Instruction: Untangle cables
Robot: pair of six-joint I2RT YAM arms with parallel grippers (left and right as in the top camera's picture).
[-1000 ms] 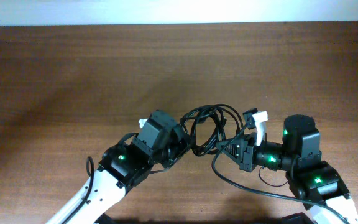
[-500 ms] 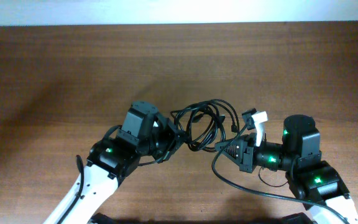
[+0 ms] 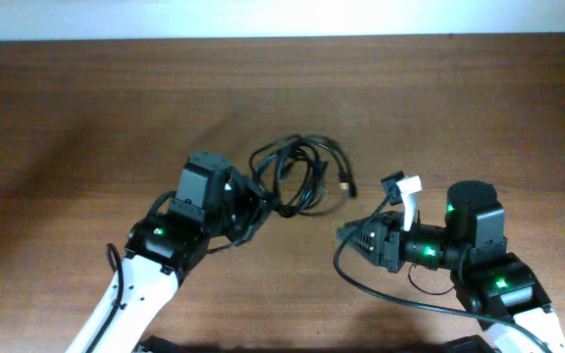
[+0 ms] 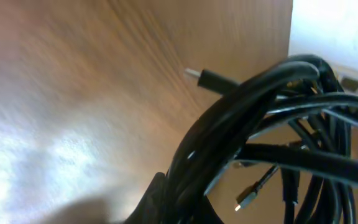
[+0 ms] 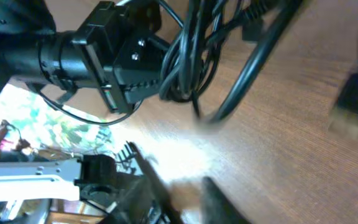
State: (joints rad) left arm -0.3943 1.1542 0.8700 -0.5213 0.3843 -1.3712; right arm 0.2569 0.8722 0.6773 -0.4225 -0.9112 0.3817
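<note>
Status: early, nothing separated yet.

- Tangled bundle of thin black flexible cables (image 3: pixel 297 172) is held up mid-table above the brown wooden table (image 3: pixel 459 108), just ahead of the left arm and closer to it than to the right arm.
- Left gripper (image 3: pixel 251 204) is clamped on the near edge of the bundle. The right wrist view shows several strands converging at its tip (image 5: pixel 166 87). The left wrist view shows the cords (image 4: pixel 260 118) stacked and crossing each other right off the fingers, but it has a thin pinch rather than a fistful.
- Right gripper (image 3: pixel 349 233) is off to the side, apart from the bundle and holding nothing. Its fingers (image 5: pixel 148 180) are blurred in its own camera, but bare wood shows between them, so the jaws read as apart.
- One small silver-tipped plug end (image 3: pixel 346 182) pokes out on the right side of the loops, hanging free in the air between the bundle and the right gripper. A second plug (image 4: pixel 207 77) shows in the left wrist view. Can't tell which cord either belongs to.

Judgement: loops overlap in one clump and no cable is laid out alone. Only one side is anchored. Left to do is all the actual separation: grab a free end, pull it clear of the loops, repeat per cord. The exposed plug looks like the obvious handle for the right arm.
</note>
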